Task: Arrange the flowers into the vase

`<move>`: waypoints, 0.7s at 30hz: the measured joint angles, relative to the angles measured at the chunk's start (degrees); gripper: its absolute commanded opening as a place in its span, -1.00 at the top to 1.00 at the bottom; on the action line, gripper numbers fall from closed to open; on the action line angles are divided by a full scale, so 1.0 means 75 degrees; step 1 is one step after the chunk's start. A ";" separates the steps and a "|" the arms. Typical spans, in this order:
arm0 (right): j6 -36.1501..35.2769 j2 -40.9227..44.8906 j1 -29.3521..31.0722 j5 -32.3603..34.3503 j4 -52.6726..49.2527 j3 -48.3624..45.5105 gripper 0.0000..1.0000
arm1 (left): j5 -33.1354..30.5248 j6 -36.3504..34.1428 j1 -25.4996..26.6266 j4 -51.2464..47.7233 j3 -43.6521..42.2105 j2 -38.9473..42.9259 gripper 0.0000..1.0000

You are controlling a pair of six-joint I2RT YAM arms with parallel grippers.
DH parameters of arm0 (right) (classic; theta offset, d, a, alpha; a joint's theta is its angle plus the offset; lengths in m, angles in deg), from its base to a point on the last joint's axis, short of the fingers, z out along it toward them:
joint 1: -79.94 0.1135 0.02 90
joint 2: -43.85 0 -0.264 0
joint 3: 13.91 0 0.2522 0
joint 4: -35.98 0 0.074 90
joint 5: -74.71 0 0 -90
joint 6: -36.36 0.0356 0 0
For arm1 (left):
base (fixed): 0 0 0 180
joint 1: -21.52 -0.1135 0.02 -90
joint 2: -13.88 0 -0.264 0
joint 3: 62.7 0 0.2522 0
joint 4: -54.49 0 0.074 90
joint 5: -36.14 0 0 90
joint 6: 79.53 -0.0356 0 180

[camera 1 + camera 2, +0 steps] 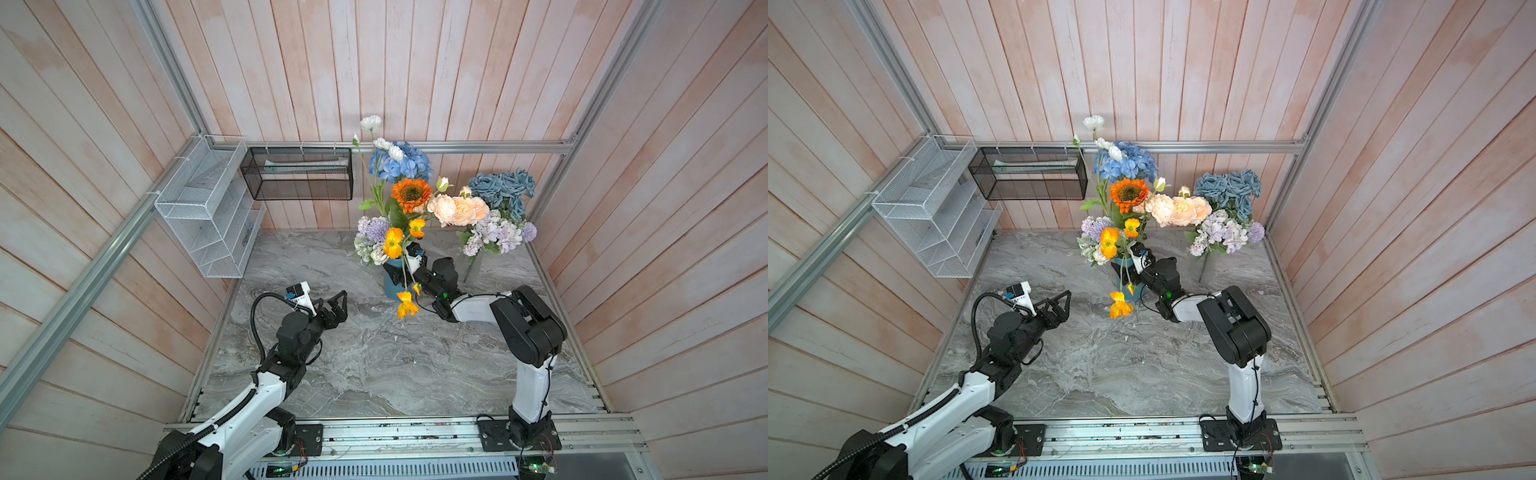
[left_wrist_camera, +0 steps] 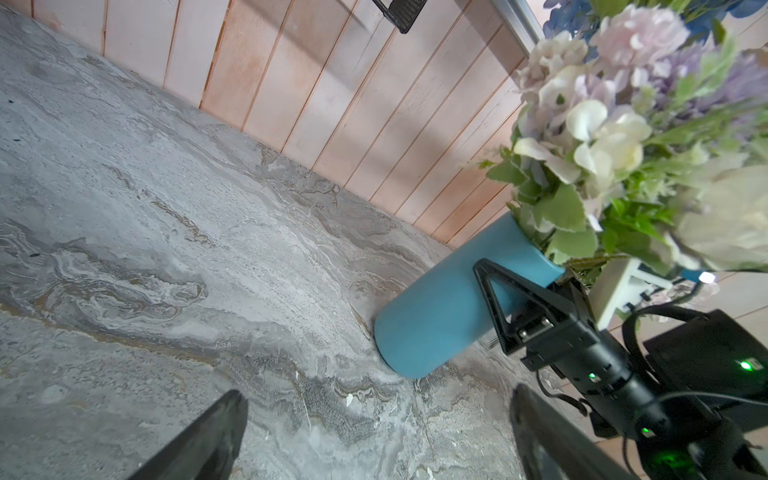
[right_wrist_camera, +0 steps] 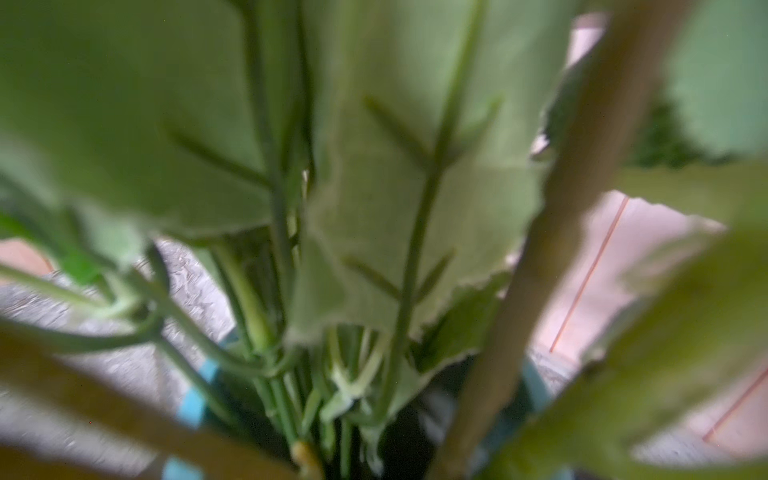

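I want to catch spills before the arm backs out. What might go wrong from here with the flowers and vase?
1. One branch of the yellow spray hangs down outside the vase; its weight may drag the stem out.
2. The right gripper is closed around the outside of the vase, just below its mouth. Pulling back could snag stems or tip the top-heavy vase.
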 measured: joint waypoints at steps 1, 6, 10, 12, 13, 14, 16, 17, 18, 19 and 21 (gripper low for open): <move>0.0009 -0.0178 0.0000 -0.0012 0.0087 0.0178 0.05 | 0.0000 0.0000 0.0000 0.0000 0.0000 0.0000 -1.00; 0.0122 -0.0973 0.0003 -0.0041 0.0656 0.0930 -0.02 | 0.0020 0.0023 0.0000 -0.0017 0.0000 0.0009 -1.00; 0.0184 -0.1093 0.0000 -0.0047 0.0810 0.1014 -0.22 | 0.0020 0.0029 0.0000 -0.0067 -0.0038 0.0096 -1.00; 0.0207 -0.1093 0.0000 -0.0050 0.0816 0.1011 -0.39 | 0.0017 0.0029 0.0000 -0.0114 -0.0044 0.0140 -1.00; 0.0213 -0.1093 0.0000 -0.0050 0.0822 0.1005 -0.46 | 0.0017 0.0029 0.0000 -0.0114 -0.0044 0.0149 -1.00; 0.0216 -0.1093 0.0000 -0.0050 0.0848 0.0982 -0.58 | 0.0017 0.0029 0.0000 -0.0117 -0.0044 0.0149 -1.00; 0.0248 -0.1093 0.0000 -0.0050 0.0968 0.0901 -0.89 | 0.0017 0.0029 0.0000 -0.0117 -0.0044 0.0149 -1.00; 0.0259 -0.1093 0.0000 -0.0052 0.1099 0.0848 -0.96 | 0.0017 0.0029 0.0000 -0.0117 -0.0044 0.0149 -1.00; 0.0280 -0.1070 0.0000 -0.0050 0.1297 0.0790 -0.96 | 0.0017 0.0029 0.0000 -0.0117 -0.0044 0.0146 -1.00; 0.0283 -0.1029 0.0000 -0.0058 0.1422 0.0755 -0.96 | 0.0017 0.0029 0.0000 -0.0117 -0.0044 0.0143 -1.00; 0.0344 -0.0816 -0.0003 -0.0050 0.1588 0.0595 -0.96 | 0.0020 0.0029 0.0000 -0.0117 -0.0044 0.0128 -1.00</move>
